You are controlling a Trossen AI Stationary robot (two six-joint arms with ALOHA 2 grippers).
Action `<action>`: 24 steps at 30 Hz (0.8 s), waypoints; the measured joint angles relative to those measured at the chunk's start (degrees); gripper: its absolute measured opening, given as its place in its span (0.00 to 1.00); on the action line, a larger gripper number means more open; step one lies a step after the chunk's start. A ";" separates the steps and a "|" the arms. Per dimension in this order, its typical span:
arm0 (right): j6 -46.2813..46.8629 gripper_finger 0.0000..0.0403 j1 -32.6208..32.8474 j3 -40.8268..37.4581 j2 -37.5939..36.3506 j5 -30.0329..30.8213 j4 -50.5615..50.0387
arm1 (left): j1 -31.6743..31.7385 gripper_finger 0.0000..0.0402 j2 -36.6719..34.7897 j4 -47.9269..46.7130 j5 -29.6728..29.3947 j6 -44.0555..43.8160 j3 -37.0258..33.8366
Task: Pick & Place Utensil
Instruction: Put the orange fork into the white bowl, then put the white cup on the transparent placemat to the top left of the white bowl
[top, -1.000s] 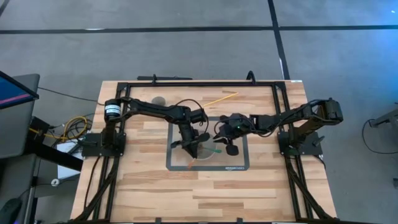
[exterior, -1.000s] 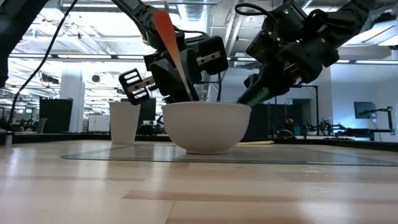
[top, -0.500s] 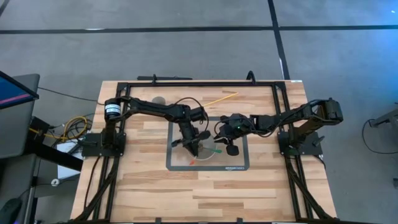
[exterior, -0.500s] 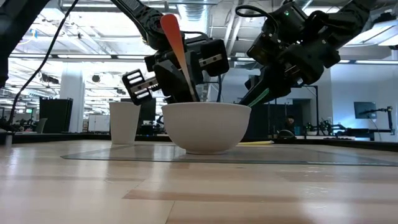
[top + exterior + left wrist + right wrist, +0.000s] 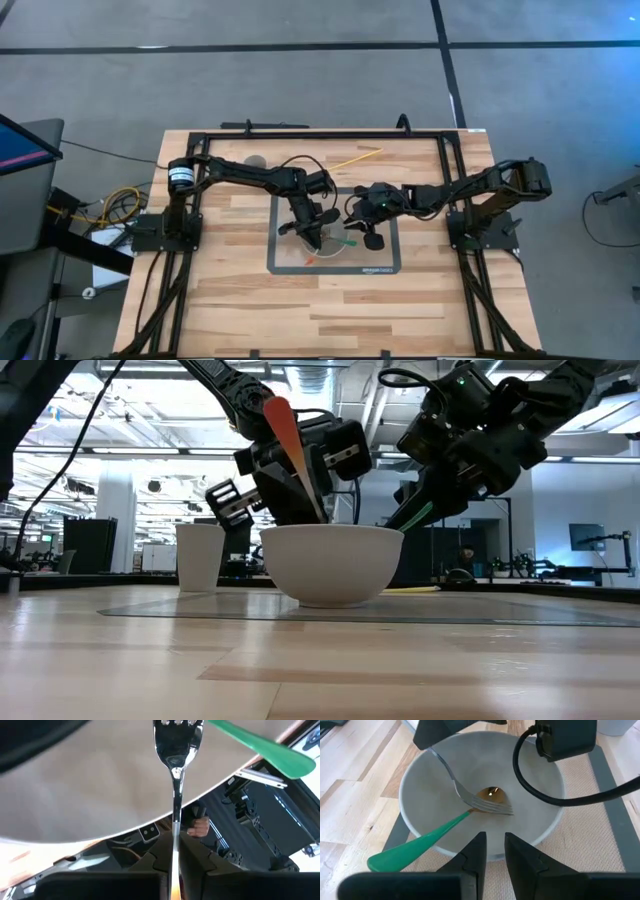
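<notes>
A white bowl (image 5: 332,565) stands on a grey mat (image 5: 385,262) mid-table. My left gripper (image 5: 174,854) hangs over the bowl's left side (image 5: 313,238) and is shut on a fork. The fork's orange handle (image 5: 284,428) sticks up and its steel tines (image 5: 490,807) are down in the bowl. A spoon lies in the bowl with its gold head (image 5: 493,795) at the bottom. Its green handle (image 5: 417,847) leans out over the rim. My right gripper (image 5: 494,851) hovers open above the bowl's right rim (image 5: 362,222) and holds nothing. My left gripper pinches the fork's thin steel shaft (image 5: 175,827) between its two fingers, between the tines and the orange handle. The fingers slant down from above and the shaft runs along them. The fork is tilted, tines low in the bowl over the spoon's neck, orange handle rising toward the near side.
A white cup (image 5: 200,556) stands on the far left part of the table (image 5: 257,160). A thin yellow stick (image 5: 356,158) lies near the far edge. Both arms crowd the bowl. Bare wood shows toward the near edge (image 5: 330,310).
My left gripper has moved a little toward the table's far side and right, still shut on the fork. The orange handle has shifted right. The right arm and green spoon have stayed put.
</notes>
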 joint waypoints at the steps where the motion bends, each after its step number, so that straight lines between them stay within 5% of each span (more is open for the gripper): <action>1: 0.28 0.16 0.00 0.00 0.00 0.00 0.00 | 0.16 0.06 0.00 0.00 -0.39 0.02 0.00; 15: 0.42 0.16 0.00 0.00 0.00 0.00 0.00 | 0.78 0.23 -0.07 0.62 -2.87 0.20 0.00; 24: 0.42 0.16 0.00 0.02 0.00 0.00 0.00 | 0.77 0.25 -0.56 1.21 -0.20 4.89 0.00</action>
